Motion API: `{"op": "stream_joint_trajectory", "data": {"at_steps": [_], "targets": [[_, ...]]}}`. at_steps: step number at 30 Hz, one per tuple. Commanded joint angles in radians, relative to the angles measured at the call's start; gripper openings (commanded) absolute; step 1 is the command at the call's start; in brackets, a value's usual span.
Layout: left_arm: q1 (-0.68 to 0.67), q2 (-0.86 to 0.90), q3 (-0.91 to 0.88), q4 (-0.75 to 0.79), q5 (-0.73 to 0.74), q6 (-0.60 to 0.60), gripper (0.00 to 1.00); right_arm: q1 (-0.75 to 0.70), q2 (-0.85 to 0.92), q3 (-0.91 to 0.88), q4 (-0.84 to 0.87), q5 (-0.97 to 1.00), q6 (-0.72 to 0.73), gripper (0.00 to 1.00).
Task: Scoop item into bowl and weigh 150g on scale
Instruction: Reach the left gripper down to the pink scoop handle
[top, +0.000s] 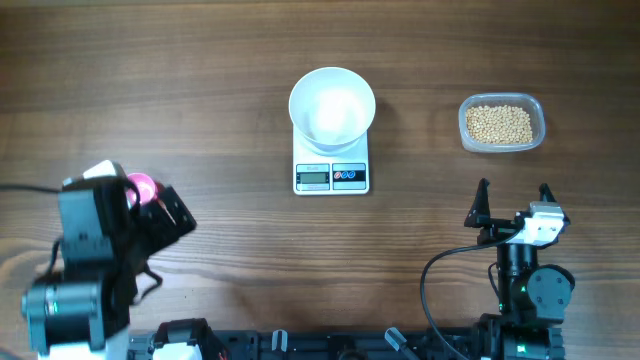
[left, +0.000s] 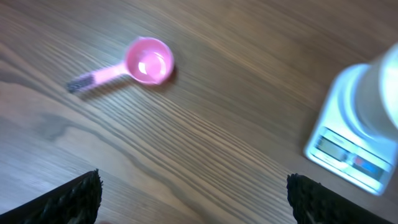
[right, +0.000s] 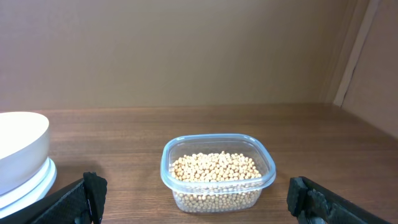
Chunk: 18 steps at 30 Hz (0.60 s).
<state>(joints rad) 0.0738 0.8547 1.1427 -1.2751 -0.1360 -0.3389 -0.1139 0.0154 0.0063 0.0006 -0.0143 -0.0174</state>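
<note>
My left gripper (left: 196, 198) and right gripper (top: 513, 195) both stand wide, holding nothing. Small round yellow beans (right: 214, 168) lie in a clear plastic tub (right: 268, 163) ahead of the right one. The smooth white bowl (top: 332, 103) sits on the scale (top: 331, 177), mid-table. A pink scoop (left: 148, 62), blurry, maybe plastic, lies on the brown wooden table (top: 200, 80) near the left one.

Scoop (left: 148, 62): pink, lying on the table (left: 217, 143), far left; handle points left.
Scale (left: 348, 146): at right edge, display on its near side; blurred.
Bowl (left: 385, 93): white, on the scale, partly cut off.
Left gripper (left: 194, 199): fingers wide apart, nothing between them.
</note>
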Motion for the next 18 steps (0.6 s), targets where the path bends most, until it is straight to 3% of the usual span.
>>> {"op": "stream_joint_trajectory", "data": {"at_steps": [1,9,13,18], "targets": [[-0.004,0.071,0.037,0.039,-0.143,0.002,1.0,-0.002,-0.008,-0.001,0.006,0.016,-0.006,1.0],[-0.004,0.162,0.037,0.217,-0.187,0.0,1.0,-0.002,-0.008,-0.001,0.006,0.016,-0.006,1.0],[-0.004,0.224,0.037,0.257,-0.087,-0.022,1.0,-0.002,-0.008,-0.001,0.006,0.016,-0.006,1.0],[0.003,0.416,0.035,0.261,-0.187,-0.202,0.9,-0.002,-0.008,-0.001,0.006,0.016,-0.006,1.0]]}}
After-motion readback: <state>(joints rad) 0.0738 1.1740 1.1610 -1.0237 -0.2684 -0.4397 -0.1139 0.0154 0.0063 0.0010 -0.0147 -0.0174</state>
